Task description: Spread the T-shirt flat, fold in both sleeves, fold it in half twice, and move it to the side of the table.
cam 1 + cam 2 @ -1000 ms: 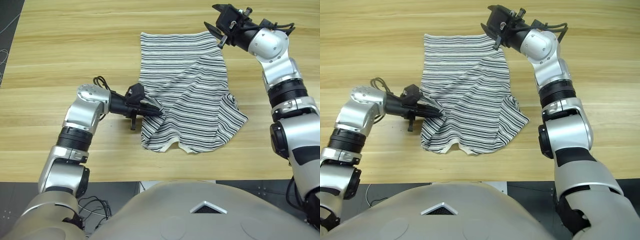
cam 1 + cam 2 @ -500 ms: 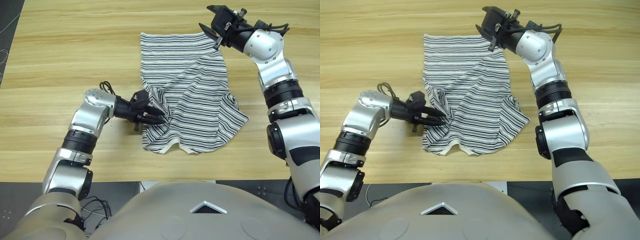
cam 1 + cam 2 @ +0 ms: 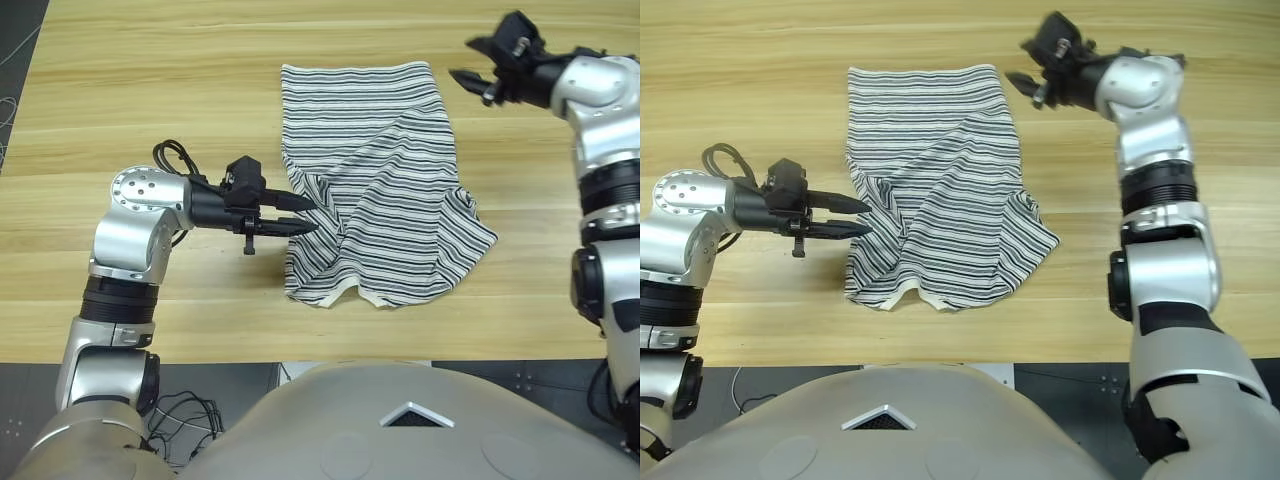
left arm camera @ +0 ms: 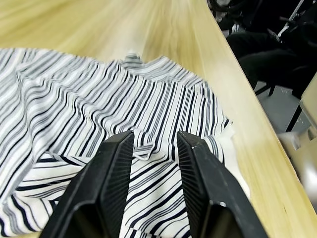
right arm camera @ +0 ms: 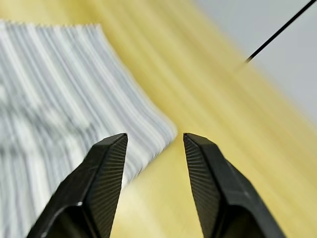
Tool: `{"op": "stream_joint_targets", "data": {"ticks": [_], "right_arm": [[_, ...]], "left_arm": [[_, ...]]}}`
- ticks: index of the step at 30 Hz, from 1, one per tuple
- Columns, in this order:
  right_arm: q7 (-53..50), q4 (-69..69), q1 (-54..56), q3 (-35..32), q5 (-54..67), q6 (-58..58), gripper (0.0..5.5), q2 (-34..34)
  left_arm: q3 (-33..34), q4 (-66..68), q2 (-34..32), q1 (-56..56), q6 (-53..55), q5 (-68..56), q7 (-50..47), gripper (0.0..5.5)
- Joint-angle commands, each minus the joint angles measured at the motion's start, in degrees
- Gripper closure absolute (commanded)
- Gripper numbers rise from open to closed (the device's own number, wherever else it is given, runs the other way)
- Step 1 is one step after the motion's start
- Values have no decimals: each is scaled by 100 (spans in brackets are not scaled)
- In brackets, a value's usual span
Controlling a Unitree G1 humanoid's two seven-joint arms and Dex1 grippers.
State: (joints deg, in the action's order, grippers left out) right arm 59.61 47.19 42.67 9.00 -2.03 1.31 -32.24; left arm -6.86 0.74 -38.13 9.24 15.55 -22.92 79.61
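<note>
**Item: striped T-shirt, one.** It lay crumpled around the middle of the wooden worktop, with its hem at the far end and its neckline at the near edge. One sleeve stuck out toward the robot's right.

**Change from earlier frames**
- A second before, the left tool was pushed into the shirt's left edge. It had since drawn back to the left, and its tips now sat at that edge.
- A pucker had formed in the cloth there.
- The right tool had been at the shirt's far right corner. It had pulled away to the right and hung over bare wood, apart from the cloth.
- That corner lay flat.

**By view**
- Left wrist view: the two fingers stood a narrow gap apart with nothing held. Striped folds lay below them, and the worktop's edge ran beyond.
- Right wrist view: the fingers were spread moderately and held nothing. The shirt's flat corner lay beneath on the wood.
- Head views: both arms and the whole garment appeared together. Whether the left tips touched the cloth could not be told.

**Count:** one shirt, one worktop, and two tools with two fingers each.
</note>
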Motion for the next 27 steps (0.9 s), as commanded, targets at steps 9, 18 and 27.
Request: {"op": "stream_joint_targets", "data": {"ticks": [9, 18, 27], "right_arm": [[2812, -1567, -1782, 572, 449, -2678, 195, -1447], [2184, -1305, -2195, 727, 521, -2998, 195, -776], [2404, -1844, -2615, 1073, 471, -3079, 243, -1068]], "left_arm": [[978, -109, -226, -264, -297, -186, -470, 387], [1024, -240, -254, -491, -362, -161, -542, 387], [976, -216, -252, -481, -437, -97, -583, 387]]}}
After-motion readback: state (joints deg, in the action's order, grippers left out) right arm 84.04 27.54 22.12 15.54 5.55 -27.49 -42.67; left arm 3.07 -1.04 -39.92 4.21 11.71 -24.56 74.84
